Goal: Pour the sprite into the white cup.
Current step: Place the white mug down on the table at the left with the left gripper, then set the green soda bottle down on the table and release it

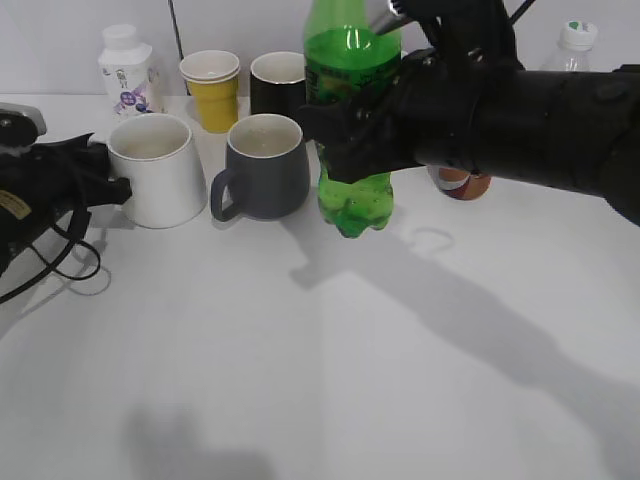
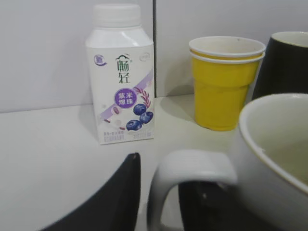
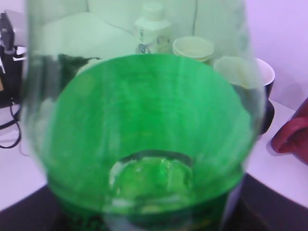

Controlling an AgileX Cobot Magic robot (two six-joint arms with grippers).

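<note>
The sprite is a tall green bottle held off the table by my right gripper, which is shut round its middle. It hangs just right of the dark grey mug. It fills the right wrist view. The white cup stands at the left, upright, its inside pale. My left gripper is opening on the cup's handle. In the left wrist view one black finger sits left of the handle and the other inside its loop.
A dark grey mug stands between the white cup and the sprite. Behind are a yellow paper cup, a black cup and a white yoghurt bottle. A clear bottle and a red-brown object are at the right.
</note>
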